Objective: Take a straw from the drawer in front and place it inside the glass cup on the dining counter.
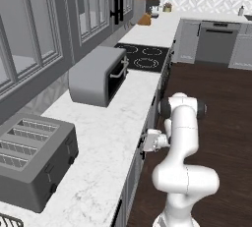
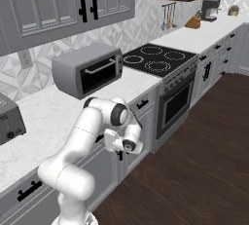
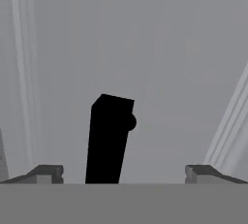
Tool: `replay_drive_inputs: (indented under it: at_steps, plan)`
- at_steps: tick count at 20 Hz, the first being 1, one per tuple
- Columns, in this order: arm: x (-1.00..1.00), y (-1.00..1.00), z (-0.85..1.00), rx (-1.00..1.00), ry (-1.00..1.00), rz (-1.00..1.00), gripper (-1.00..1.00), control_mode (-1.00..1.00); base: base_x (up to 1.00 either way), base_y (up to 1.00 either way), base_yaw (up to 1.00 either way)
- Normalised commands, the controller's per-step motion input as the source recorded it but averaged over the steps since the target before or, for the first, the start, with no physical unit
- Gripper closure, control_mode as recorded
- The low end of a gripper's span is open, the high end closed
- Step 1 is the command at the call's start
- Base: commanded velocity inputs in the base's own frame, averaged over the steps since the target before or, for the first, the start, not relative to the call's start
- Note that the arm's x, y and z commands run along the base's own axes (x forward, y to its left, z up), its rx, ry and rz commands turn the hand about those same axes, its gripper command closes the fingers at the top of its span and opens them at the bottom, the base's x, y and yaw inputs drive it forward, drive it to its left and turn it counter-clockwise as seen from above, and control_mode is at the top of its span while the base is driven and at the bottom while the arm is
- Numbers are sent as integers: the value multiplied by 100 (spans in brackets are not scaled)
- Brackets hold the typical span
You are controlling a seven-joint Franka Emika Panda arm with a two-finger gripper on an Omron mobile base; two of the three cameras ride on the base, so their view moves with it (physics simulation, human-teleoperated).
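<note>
End effector point(image 3: 121, 172) is spread wide and empty, fingertips point(image 3: 47, 173) showing apart at the bottom of the hand view. It is pressed up close to the grey cabinet front under the counter point(image 1: 106, 137), with a black bar handle point(image 3: 109, 138) dead ahead, between the two fingertips and closer to the left one. In the right base view the end effector point(image 2: 119, 147) sits low at the cabinet face, just below the counter edge; the left base view has it at the same spot point(image 1: 143, 142).

Step in hand, as I judge it: reaching for the handle to open the drawer point(image 3: 160, 72). Drawer looks shut, front flush. The straw is presumably inside it; can't confirm.

Next move calls for centring the handle between the fingers, closing on it, then a straight pull back away from the cabinet. Off-centre grip could slip off the bar.
</note>
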Motion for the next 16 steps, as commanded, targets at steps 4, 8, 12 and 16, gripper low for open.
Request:
replay_drive_inputs:
  at_steps: [4,8,12,16]
  plan:
    - [0,26,4,0,0,-7,-100,-100,0,0,0]
    - [-1,19,0,0,0,-10,100,-100,0,0,0]
    - [-25,-7,0,0,0,-13,100,-100,0,0,0]
    - [-40,-50,0,0,0,-11,100,-100,0,0,0]
